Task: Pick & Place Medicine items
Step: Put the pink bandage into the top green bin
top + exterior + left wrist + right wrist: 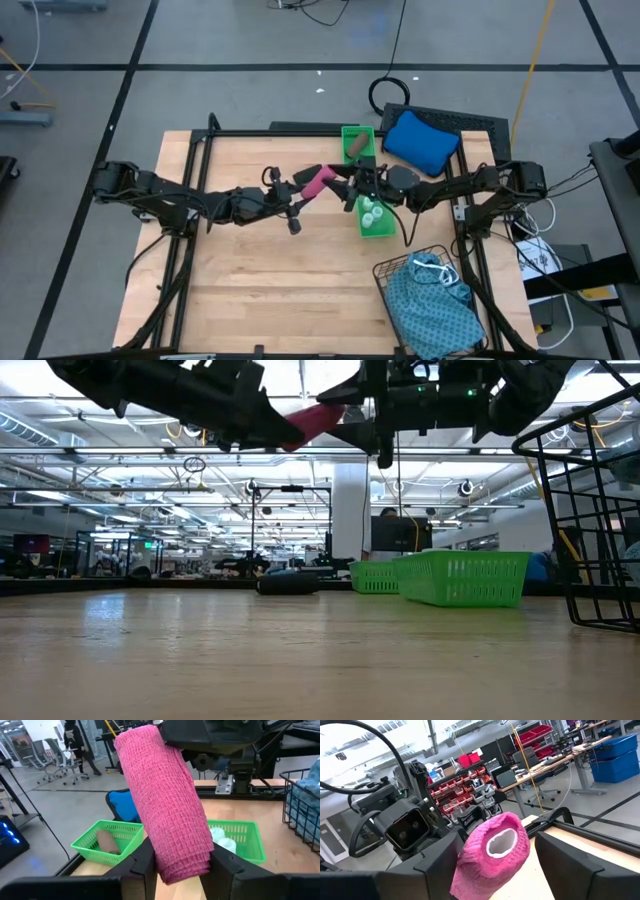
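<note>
Here, mid-frame, the left gripper (303, 197) clamps the pink roll (318, 183); the right gripper (347, 187) straddles its far end, fingers apart. 2 green trays (378, 229) sit just right; the lower table (280, 300) is bare but for a wire basket with a blue bag at right.

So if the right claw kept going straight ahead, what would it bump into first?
The pink roll. Its end sits between the right claw's open fingers, and the left claw grips its other end. Just behind is the left arm's wrist, though how far behind is hard to judge.
</note>
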